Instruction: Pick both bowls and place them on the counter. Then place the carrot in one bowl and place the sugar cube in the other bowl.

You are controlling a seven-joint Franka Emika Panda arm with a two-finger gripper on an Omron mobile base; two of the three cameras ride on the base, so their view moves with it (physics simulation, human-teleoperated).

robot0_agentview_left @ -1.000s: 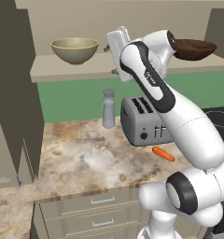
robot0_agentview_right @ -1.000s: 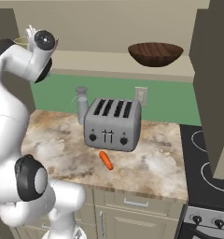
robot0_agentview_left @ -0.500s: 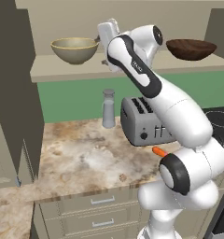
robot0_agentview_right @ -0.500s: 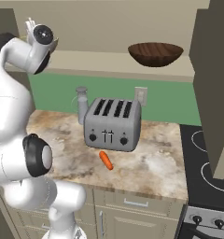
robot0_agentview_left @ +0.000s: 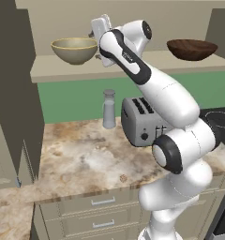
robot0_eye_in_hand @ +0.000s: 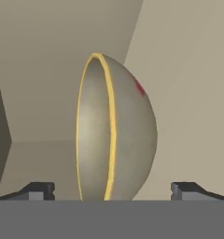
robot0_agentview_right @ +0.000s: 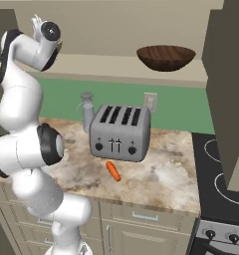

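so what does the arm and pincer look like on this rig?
Glossy white rounded arm links with dark grey-black joint bands and round joint caps, small dark lettering on the upper link. Pincer: two small dark grey, blocky fingertips. No cables visible.

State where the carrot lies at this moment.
In the right base view the carrot lies flat on the mottled counter, just in front of the toaster and apart from it, well below the shelf holding the dark wooden bowl.
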